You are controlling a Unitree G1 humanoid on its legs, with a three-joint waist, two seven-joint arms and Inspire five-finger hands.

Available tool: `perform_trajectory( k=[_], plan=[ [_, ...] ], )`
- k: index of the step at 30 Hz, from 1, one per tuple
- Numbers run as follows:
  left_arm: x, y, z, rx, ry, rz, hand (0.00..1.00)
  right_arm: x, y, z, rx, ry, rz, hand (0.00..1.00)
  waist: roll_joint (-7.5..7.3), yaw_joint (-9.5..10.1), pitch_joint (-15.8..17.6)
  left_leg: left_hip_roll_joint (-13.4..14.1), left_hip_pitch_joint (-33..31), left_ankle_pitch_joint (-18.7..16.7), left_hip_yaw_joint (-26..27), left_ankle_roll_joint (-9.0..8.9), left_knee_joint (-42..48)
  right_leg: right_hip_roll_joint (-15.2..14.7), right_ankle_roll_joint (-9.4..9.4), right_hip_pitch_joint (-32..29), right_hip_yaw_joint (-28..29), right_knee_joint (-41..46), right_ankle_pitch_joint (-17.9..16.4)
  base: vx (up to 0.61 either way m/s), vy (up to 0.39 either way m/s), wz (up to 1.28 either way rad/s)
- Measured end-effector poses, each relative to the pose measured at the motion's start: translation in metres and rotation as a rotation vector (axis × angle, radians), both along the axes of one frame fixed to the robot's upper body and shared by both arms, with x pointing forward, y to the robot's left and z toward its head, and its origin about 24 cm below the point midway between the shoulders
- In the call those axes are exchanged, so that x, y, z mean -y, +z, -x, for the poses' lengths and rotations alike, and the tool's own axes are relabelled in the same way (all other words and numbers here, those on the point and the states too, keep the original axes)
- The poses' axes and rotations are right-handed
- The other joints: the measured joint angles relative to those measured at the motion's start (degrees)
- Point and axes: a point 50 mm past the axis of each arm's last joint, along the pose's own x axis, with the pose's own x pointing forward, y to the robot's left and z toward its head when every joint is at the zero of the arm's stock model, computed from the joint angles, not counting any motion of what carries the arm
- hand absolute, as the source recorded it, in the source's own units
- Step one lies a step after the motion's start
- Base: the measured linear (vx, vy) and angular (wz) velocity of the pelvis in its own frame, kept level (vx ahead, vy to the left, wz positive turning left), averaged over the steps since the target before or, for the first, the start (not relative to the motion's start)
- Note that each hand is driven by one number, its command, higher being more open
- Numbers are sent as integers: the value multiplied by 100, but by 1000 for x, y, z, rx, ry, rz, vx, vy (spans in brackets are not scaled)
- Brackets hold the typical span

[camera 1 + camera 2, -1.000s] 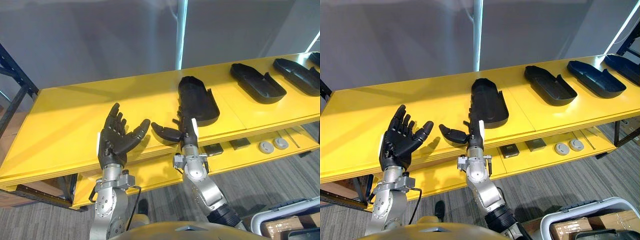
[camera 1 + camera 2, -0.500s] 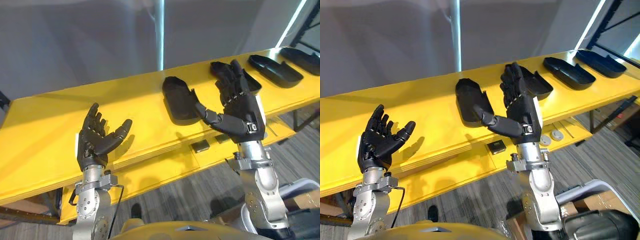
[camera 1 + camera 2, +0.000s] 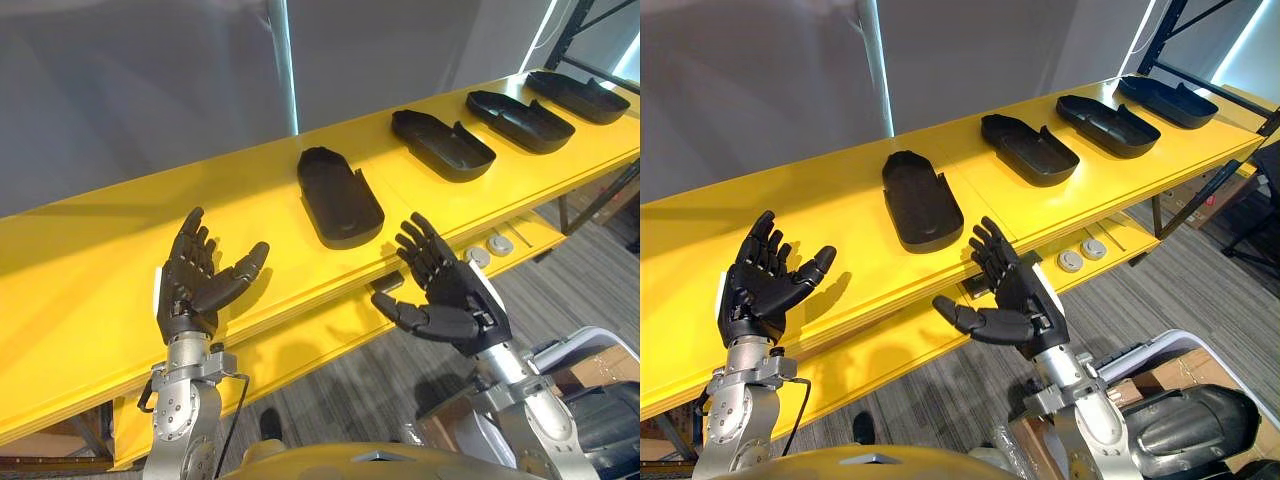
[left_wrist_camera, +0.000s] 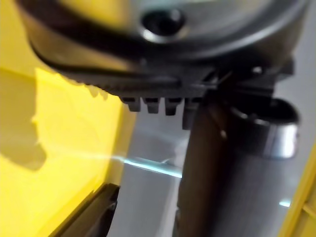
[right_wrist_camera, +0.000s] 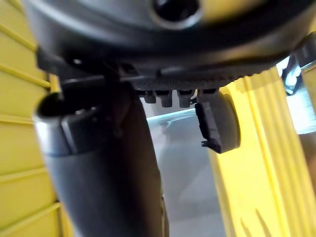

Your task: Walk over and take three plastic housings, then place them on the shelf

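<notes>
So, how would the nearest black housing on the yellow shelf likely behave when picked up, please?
The nearest housing looks like a thin, hollow moulded shell, so probably stiff and light for its size. It lies flat, open side up, so it should slide rather than roll. Its smooth walls may be slippery.

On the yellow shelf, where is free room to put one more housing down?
The widest bare patch is the left of the shelf, from the nearest housing past the open left hand. Rightward it is crowded: second housing, third housing, fourth housing, narrow gaps. The open right hand hangs before the edge.
</notes>
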Motion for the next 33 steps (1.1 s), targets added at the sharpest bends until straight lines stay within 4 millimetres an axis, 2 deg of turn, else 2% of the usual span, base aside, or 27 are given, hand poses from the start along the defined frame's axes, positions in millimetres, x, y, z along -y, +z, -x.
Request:
perform_trajectory(
  k=[4, 9, 15, 18, 23, 28, 33],
  plan=[
    [0, -1, 0, -11, 18, 28, 100, 4, -7, 6, -46, 3, 0, 100, -3, -105, 96, 5, 22, -6, 20, -3, 0, 1, -8, -28, 26, 66, -9, -2, -2, -3],
    [9, -3, 0, -35, -13, 29, 100, 4, -27, 9, -137, 0, -25, 100, 4, -112, 148, 4, 26, -17, 63, -13, -2, -4, -32, -57, 75, 71, -25, -12, 1, -5],
    [9, -2, -2, -33, -13, 21, 100, -5, -35, -11, -145, -26, -35, 100, 16, -87, 149, -9, 25, 7, -36, 9, -3, -5, -31, 5, -17, 76, -25, -7, -2, 7],
    [9, 1, -5, -20, -22, 11, 100, -3, -34, -26, -109, -54, -27, 100, 43, 32, 160, -18, 18, 17, -75, 5, -4, -10, -30, 21, -56, 80, -24, -14, 2, 7],
    [2, -4, -6, -36, -6, -6, 100, -7, -24, -45, -13, -62, 15, 100, 58, 76, 160, -31, -10, 88, -199, 50, -5, -9, -32, 73, -170, 79, -24, -5, -4, 11],
    [-3, -5, -6, -37, 3, -17, 100, -7, -14, -55, 40, -89, 13, 100, 59, 82, 161, -36, -10, 105, -239, 54, -6, -9, -32, 103, -218, 79, -24, -8, -1, 5],
    [-5, -3, -6, -28, -7, -25, 100, -8, -15, -56, 26, -89, 39, 100, 60, 77, 161, -35, -12, 101, -247, 41, -6, -9, -30, 108, -229, 79, -23, 0, 0, 0]
  ],
)
